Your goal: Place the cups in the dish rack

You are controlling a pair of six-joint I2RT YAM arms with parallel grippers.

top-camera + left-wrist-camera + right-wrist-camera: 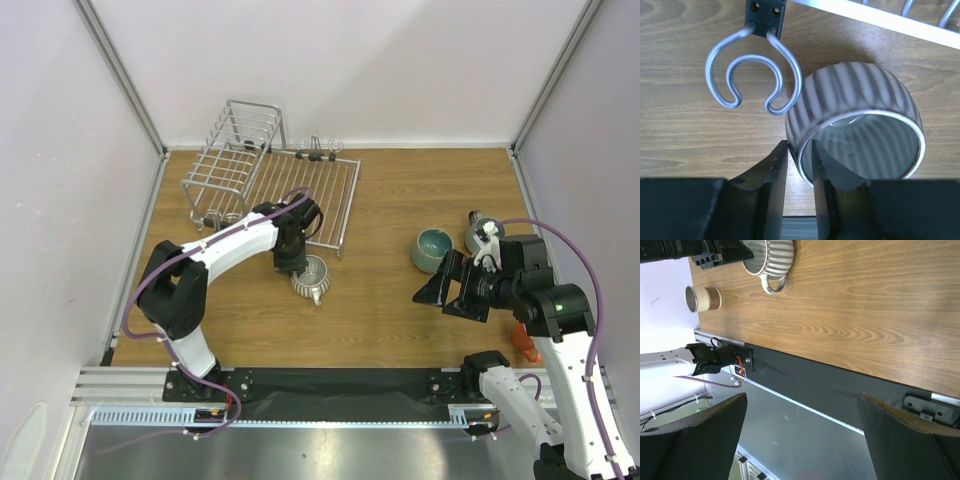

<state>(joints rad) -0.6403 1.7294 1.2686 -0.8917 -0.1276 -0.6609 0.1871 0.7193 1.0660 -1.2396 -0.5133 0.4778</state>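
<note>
1. Main worry is the grip. My left fingers (779, 167) are still closing on just the rim wall of the ribbed grey-white ceramic mug (855, 97), one outside the ribs and one inside the bowl. That's a thin pinch on a ribbed wall, so I reckon it could swivel or slip out mid-carry
2. The mug is just beside the near edge of the silver wire dish rack (300, 190), tilted with its mouth towards my wrist camera. I honestly can't tell if its base is touching the wooden table (400, 330) or already off it
3. There's a looped wire hook (753, 59) on the rack's edge right next to the mug. If I go across too low, I'd guess the mug clips it and shoves the whole rack
4. The mug's handle (774, 285) sticks out on the side away from my fingers, so it could snag the grid wires on the way down
5. Pose-wise, my left arm reaches forward and inward from its base, elbow folded out to the left, wrist pointing down onto the mug
6. My right arm is bent up near its own base, right fingers (432, 290) spread wide and holding nothing, aimed left and near the teal glazed cup (433, 248). The two arms are well apart, so a clash looks unlikely for now
7. A cream-beige cup (702, 298) stands near the table's front edge on my left side, not yet loaded
</note>
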